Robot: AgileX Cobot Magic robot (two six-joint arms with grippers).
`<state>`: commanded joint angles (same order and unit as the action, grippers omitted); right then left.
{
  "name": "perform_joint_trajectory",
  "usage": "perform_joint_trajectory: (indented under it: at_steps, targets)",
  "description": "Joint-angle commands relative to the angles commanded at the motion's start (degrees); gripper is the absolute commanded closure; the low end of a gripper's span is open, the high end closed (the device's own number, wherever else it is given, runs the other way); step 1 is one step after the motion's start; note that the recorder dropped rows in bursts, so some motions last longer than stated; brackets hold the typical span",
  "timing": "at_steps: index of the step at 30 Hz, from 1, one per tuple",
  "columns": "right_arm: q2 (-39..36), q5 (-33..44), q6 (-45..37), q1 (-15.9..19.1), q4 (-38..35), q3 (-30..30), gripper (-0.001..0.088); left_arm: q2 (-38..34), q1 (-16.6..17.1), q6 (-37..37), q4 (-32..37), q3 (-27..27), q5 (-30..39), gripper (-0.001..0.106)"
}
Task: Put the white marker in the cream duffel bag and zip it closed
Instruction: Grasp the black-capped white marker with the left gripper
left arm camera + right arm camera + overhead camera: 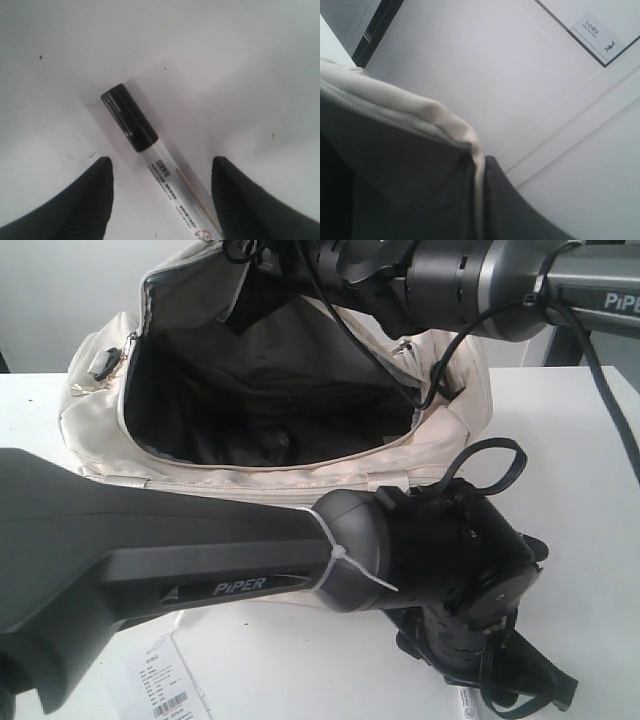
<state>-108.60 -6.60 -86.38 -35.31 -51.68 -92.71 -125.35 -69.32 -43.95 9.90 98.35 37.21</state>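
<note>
The cream duffel bag [420,445] lies on the white table with its mouth wide open and its dark lining [260,400] showing. My right gripper [480,175] is shut on the bag's lifted upper flap [395,107], holding it up at the top of the exterior view. The white marker [155,160], black cap on, lies flat on the table between the fingers of my open left gripper [160,187], which hovers just over it. In the exterior view the left arm [200,560] hides part of the marker.
A barcode paper tag [165,680] lies on the table at the front left. Black cables loop around the left wrist [500,660] near the table's front. A wall with a small sign [597,37] stands behind the bag.
</note>
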Motion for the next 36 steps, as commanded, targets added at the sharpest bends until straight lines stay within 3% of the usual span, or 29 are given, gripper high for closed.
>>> perform_joint_trajectory:
  at_steps: [9, 11, 13, 15, 17, 22, 27, 32, 36]
  targets:
    - [0.0, 0.0, 0.1, 0.0, -0.2, 0.0, 0.0868, -2.3, 0.0, 0.0, 0.0, 0.0, 0.8, 0.046]
    - [0.0, 0.0, 0.1, 0.0, -0.2, 0.0, 0.0868, -2.3, 0.0, 0.0, 0.0, 0.0, 0.8, 0.05]
    - [0.0, 0.0, 0.1, 0.0, -0.2, 0.0, 0.0868, -2.3, 0.0, 0.0, 0.0, 0.0, 0.8, 0.062]
    - [0.0, 0.0, 0.1, 0.0, -0.2, 0.0, 0.0868, -2.3, 0.0, 1.3, 0.0, 0.0, 1.4, 0.079]
    - [0.0, 0.0, 0.1, 0.0, -0.2, 0.0, 0.0868, -2.1, -0.1, 5.9, 0.0, 0.0, 2.7, 0.106]
    - [0.0, 0.0, 0.1, 0.0, -0.2, 0.0, 0.0868, -0.8, -0.1, 11.8, 1.1, 0.0, 5.8, 0.105]
    - [0.0, 0.0, 0.1, 0.0, -0.2, 0.0, 0.0868, 1.1, -0.1, 23.5, 2.0, 0.0, 9.5, 0.105]
    - [0.0, 0.0, 0.1, 0.0, -0.2, 0.0, 0.0868, 4.6, -0.1, 24.6, 5.4, 0.0, 13.3, 0.105]
    - [0.0, 0.0, 0.1, 0.0, -0.2, 0.0, 0.0868, 8.8, -0.1, 24.9, 6.0, -3.5, 13.0, 0.105]
